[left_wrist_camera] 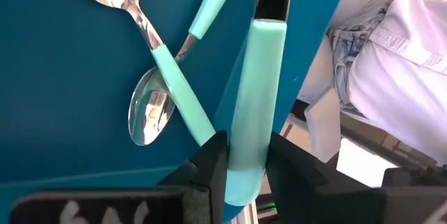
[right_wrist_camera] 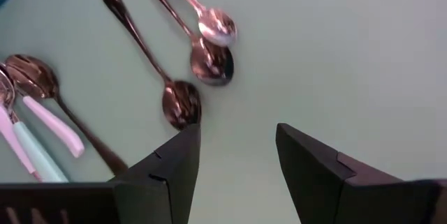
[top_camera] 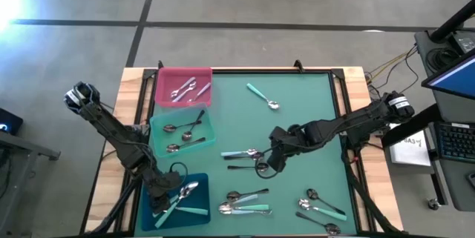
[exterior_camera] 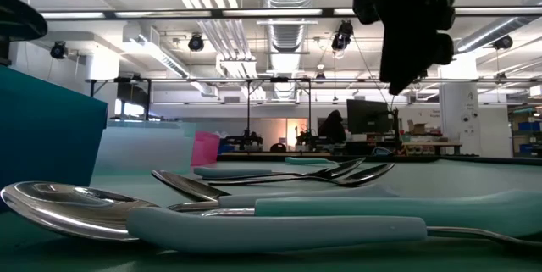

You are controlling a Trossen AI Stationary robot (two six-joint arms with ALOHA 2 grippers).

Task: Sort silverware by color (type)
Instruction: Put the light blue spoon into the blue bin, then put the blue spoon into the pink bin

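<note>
- Pink tray, green tray and blue tray each hold a few pieces already.
- Left gripper, jaws clamped on a teal-handled utensil, sits over the blue tray.
- Right gripper, jaws apart, hovers above loose silverware on the tabletop; roughly half remains.

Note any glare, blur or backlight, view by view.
High view: white glare flares at the top-left corner. Low view: the mint-handled spoon nearest the lens is soft, and the dark gripper overhead is backlit to a silhouette. Right wrist view: the small shiny spoon bowl is smeared.
</note>
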